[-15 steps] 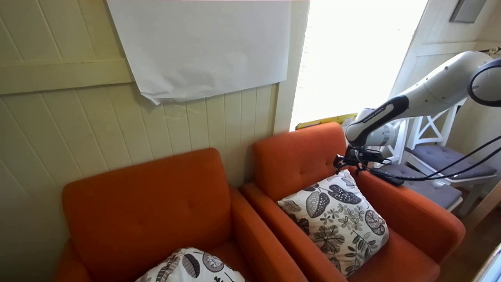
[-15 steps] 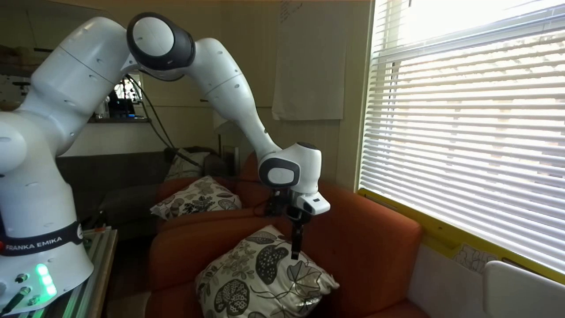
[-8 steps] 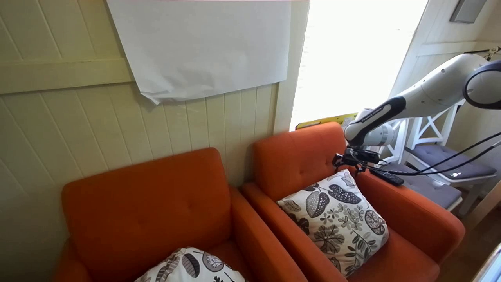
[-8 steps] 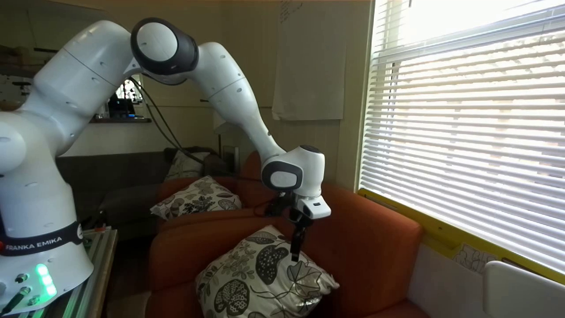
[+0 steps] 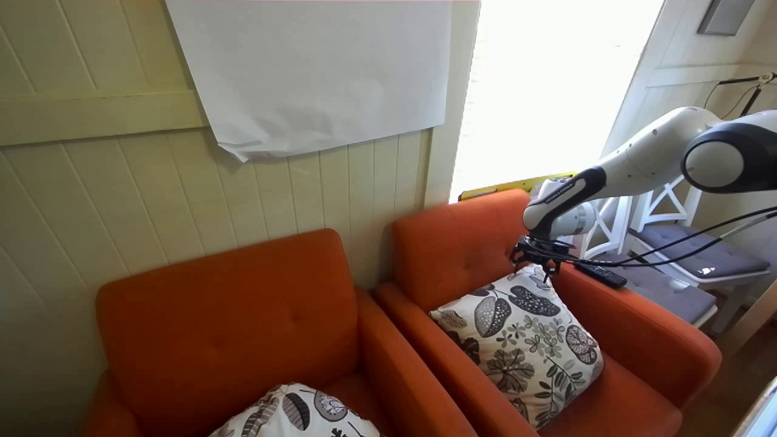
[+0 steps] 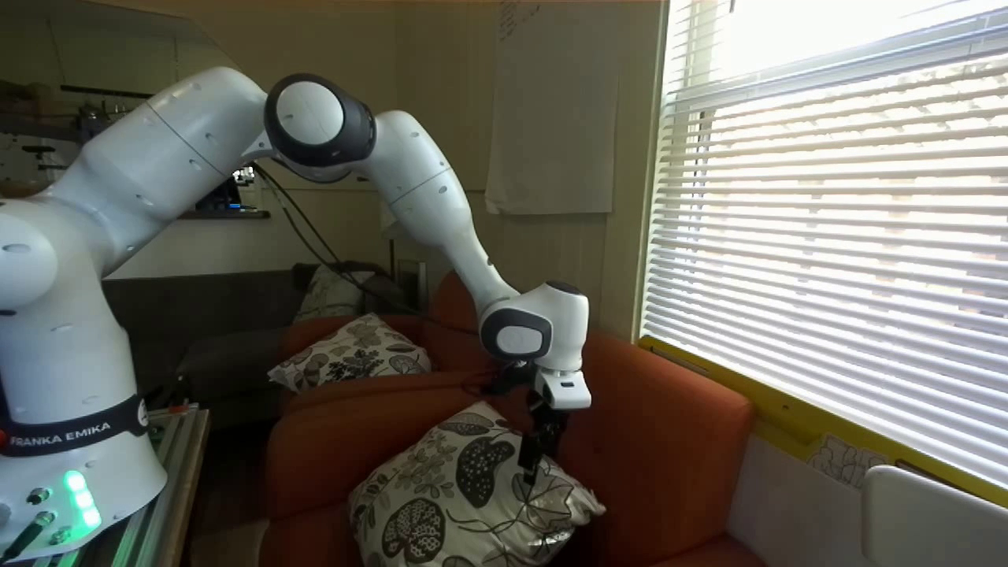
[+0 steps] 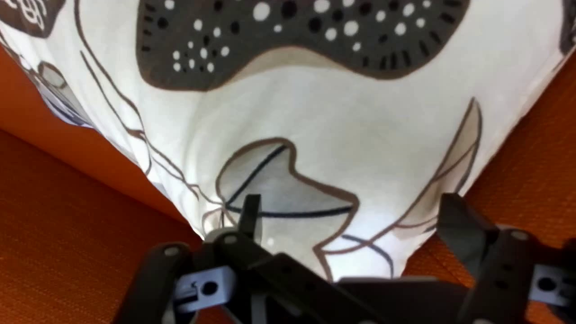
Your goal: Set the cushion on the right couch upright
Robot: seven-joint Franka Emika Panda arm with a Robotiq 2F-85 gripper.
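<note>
The cushion point(image 5: 516, 349), white with a dark leaf print, lies tilted on the seat of the orange right couch point(image 5: 464, 258), one corner pointing toward the back and far arm. It also shows in an exterior view point(image 6: 465, 492) in front of the couch's back point(image 6: 661, 449). My gripper point(image 5: 532, 271) is over that upper corner, fingers pointing down; it also shows in an exterior view point(image 6: 529, 472). In the wrist view the gripper point(image 7: 352, 202) is open, with its fingers spread across the narrowing corner of the cushion point(image 7: 342, 112). The corner's tip is hidden behind the gripper. I cannot tell whether the fingers touch the fabric.
A matching orange armchair point(image 5: 243, 315) with a similar leaf-print pillow point(image 5: 303, 416) stands beside it. A black remote point(image 5: 601, 275) lies on the right couch's arm. White chairs point(image 5: 668, 209) stand beyond that arm. A window with blinds point(image 6: 835, 236) is behind the couch.
My arm has come down, and the gripper has lowered toward the cushion's upper corner, shifting slightly left in an exterior view. The cushion has not visibly moved.
</note>
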